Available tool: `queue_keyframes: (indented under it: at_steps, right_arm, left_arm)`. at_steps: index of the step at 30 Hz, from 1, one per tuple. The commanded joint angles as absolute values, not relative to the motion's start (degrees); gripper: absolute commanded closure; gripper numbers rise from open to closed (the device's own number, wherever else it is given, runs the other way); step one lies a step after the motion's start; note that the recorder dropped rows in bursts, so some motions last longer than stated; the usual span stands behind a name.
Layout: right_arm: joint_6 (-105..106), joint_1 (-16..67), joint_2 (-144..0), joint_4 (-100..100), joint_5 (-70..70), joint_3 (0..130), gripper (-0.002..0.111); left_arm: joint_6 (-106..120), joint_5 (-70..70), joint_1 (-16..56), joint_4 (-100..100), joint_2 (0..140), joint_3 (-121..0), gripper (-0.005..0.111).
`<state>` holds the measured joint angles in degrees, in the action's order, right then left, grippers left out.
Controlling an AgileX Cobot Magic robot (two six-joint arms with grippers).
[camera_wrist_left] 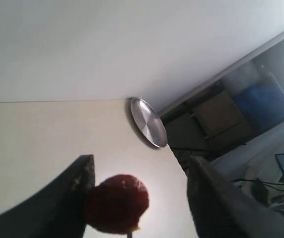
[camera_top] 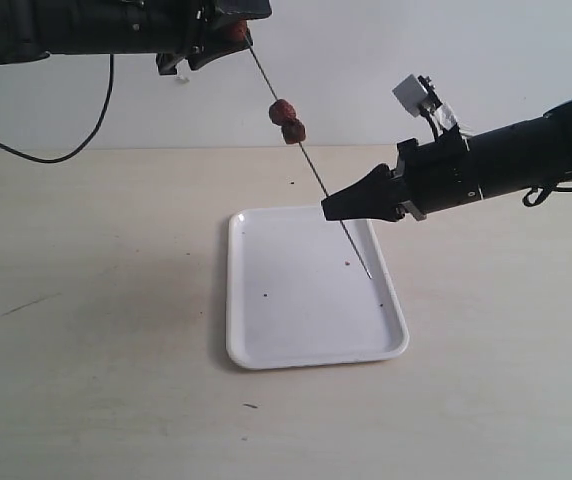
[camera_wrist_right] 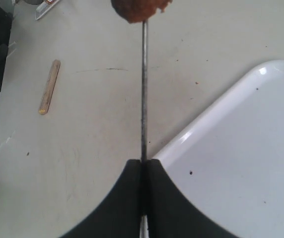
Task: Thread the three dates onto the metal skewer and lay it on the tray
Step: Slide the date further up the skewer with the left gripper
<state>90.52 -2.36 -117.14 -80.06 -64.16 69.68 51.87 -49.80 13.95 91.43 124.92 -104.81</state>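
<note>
Right claw, slanted skewer (tip down)

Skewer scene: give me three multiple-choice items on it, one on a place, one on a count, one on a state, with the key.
1. Where is the metal skewer's pointed end?
A) over the tray
B) off to the tray's side
C) at the top of the exterior view

2. How many dates are on it?
A) one
B) two
C) three

3. The right gripper is:
A) wide open
B) shut on the skewer
C) shut on a date

Key: 1A, the tip ends above the white tray. 2C, two sit together midway and one is at the top end, between the left gripper's open fingers. 3B, its jaws are closed on the rod.
</note>
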Motion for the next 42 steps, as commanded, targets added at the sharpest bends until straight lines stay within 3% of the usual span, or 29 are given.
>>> queue_keyframes:
  at_steps: [1, 5, 7, 42]
  right_arm:
    - [90.8, -2.5, -116.8, -81.5, -64.0, 69.6, 0.108]
    - [90.8, -2.5, -116.8, -81.5, -64.7, 69.6, 0.108]
    - [90.8, -2.5, -116.8, -81.5, -64.8, 69.6, 0.108]
    - [90.8, -2.3, -116.8, -84.0, -65.2, 69.7, 0.108]
  left_arm:
    - [50.9, -49.6, 13.9, 91.0, 124.7, -104.6, 0.058]
    - [50.7, -49.6, 13.9, 90.3, 124.7, -104.6, 0.074]
    - [50.7, -49.6, 13.9, 90.1, 124.7, -104.6, 0.077]
    - [50.6, -50.7, 17.3, 85.4, 124.7, -104.6, 0.076]
